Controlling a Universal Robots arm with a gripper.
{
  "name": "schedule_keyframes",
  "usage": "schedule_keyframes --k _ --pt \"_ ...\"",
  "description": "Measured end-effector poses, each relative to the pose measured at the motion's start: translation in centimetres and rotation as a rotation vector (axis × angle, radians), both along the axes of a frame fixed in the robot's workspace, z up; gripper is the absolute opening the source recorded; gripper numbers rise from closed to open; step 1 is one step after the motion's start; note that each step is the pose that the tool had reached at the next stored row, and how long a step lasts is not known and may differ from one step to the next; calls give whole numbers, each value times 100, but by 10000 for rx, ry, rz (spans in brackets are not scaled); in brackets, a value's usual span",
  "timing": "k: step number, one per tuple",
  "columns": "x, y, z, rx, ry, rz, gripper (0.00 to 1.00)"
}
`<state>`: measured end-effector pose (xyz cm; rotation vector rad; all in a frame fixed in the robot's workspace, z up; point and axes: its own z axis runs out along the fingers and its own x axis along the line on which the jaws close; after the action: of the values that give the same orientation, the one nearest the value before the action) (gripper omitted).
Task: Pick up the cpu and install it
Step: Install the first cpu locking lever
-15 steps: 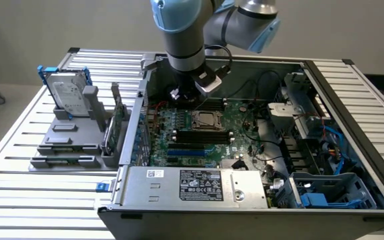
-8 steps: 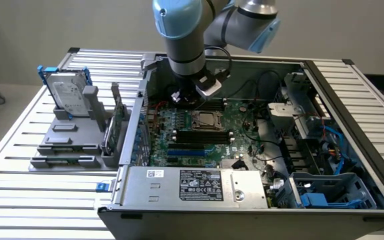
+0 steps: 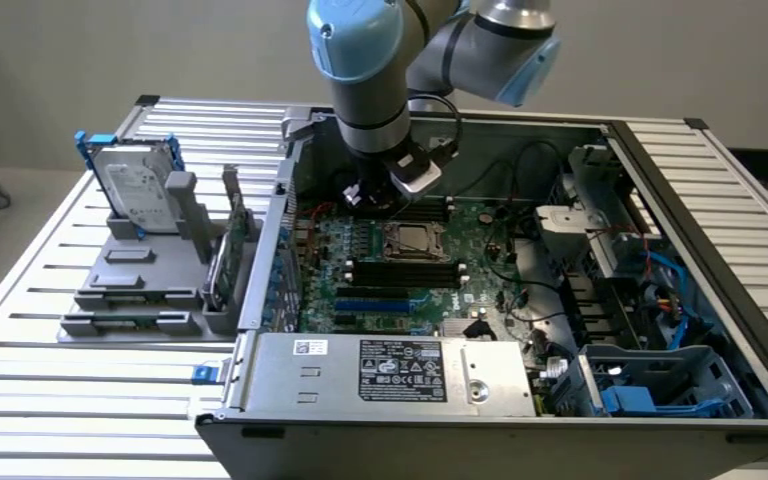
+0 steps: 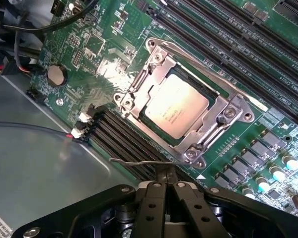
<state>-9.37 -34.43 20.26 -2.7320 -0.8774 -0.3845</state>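
Note:
The cpu (image 4: 175, 106), a pale silvery square chip, lies flat inside the metal-framed socket (image 4: 228, 113) on the green board (image 4: 104, 49). In the exterior view the cpu (image 3: 411, 239) sits mid-board inside the open computer case. My gripper (image 4: 166, 173) hovers just off one corner of the socket, its two black fingers pressed together with nothing between them. A thin wire lever (image 4: 139, 161) of the socket runs right past the fingertips. Seen from outside, the gripper (image 3: 371, 197) hangs over the board behind the socket, toward the exterior view's left.
Dark memory slots (image 4: 119, 136) flank the socket. A hard drive (image 3: 135, 183) stands in a grey fixture outside the case at the exterior view's left. The power supply (image 3: 384, 372) and a blue drive cage (image 3: 664, 385) fill the case's near side. Cables (image 3: 531, 290) lie right of the board.

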Motion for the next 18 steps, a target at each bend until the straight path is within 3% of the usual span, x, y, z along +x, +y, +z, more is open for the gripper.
schedule_keyframes --k 11,15,18 --pt "-35 -7 25 -31 2 -59 11" --pt "-35 -9 22 -103 1 -58 11" --pt "-35 -9 1 -194 -8 -59 11"
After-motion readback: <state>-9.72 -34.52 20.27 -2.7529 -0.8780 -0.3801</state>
